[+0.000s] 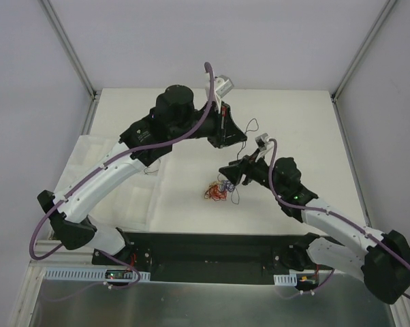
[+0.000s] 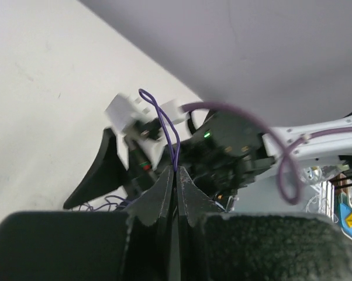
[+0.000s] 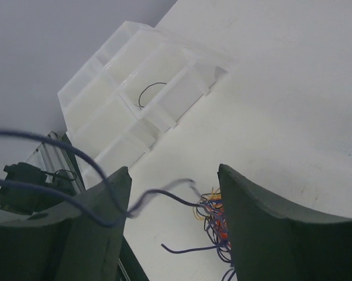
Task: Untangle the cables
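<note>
So, quick status from my side. My left gripper (image 2: pixel 176 175) is clamped tight on a single purple wire (image 2: pixel 162 120). It pokes up from between the closed tips and makes a skinny loop, with my other arm's wrist a bit blurry behind it.

My right gripper (image 3: pixel 173 175) is spread wide with nothing pinched in it. A purple strand (image 3: pixel 158 193) drapes across one of its fingers (image 3: pixel 100 228), crosses the gap and runs into the knot (image 3: pixel 214 213). Can't tell from that view whether it's the same wire my left side is holding.

The knot itself is a small mess of orange, yellow, red and purple cables lying on the white table (image 3: pixel 281 88), right next to the other finger's inner edge in the right wrist view. From the top camera it sits around the middle of the table, just on the near side of my right gripper, and my left gripper is farther back and apart from it.

Off to my left there's a clear compartment tray (image 3: pixel 106 76) on the table, and one black wire (image 3: pixel 148 92) is curled up alone in one of its compartments.
</note>
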You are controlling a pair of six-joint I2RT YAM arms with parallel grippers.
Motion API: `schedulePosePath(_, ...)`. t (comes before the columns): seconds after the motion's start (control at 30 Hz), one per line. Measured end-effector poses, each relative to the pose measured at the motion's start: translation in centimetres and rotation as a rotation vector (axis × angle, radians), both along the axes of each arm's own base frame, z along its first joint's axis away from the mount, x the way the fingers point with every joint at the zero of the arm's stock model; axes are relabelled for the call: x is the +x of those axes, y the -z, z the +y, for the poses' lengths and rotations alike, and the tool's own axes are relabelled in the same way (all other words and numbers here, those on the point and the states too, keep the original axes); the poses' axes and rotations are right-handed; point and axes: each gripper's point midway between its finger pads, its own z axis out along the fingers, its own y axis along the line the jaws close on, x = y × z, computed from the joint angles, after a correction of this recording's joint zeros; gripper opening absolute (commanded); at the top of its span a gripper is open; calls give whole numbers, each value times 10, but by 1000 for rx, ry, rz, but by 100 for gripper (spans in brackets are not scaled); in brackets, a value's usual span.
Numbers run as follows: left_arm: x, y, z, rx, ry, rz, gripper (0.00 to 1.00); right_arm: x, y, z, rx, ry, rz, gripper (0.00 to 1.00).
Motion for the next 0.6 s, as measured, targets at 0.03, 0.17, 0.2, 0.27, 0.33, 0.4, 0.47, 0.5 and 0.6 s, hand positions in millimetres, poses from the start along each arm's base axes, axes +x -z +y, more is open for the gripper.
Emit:
schedulePosePath(0.03, 0, -9, -1, -16, 7, -11, 0, 3, 5, 3, 3, 4, 12, 51)
schedulePosePath(0.17, -6, -53, -4, -100, 46, -71, 0, 19, 47, 0, -12, 104, 112, 38)
schedulePosePath(0.2, -9, -63, -3, -118, 56, -85, 0, 23, 63, -6, -29, 145, 149, 37)
schedulePosePath(0.27, -13, -82, 0, -155, 66, -117, 0, 33, 92, -24, -68, 242, 219, 32)
schedulePosePath(0.33, -18, -95, 6, -181, 68, -144, 0, 44, 112, -47, -99, 348, 276, 27)
schedulePosePath(0.4, -23, -106, 14, -200, 60, -170, 0, 57, 125, -78, -111, 471, 322, 27)
schedulePosePath(0.47, -29, -119, 25, -223, 48, -205, 0, 67, 134, -109, -117, 585, 357, 27)
schedulePosePath(0.5, -32, -124, 30, -232, 41, -223, 0, 68, 137, -121, -123, 626, 370, 28)
schedulePosePath(0.6, -41, -142, 52, -265, 4, -289, 0, 68, 139, -153, -150, 735, 390, 41)
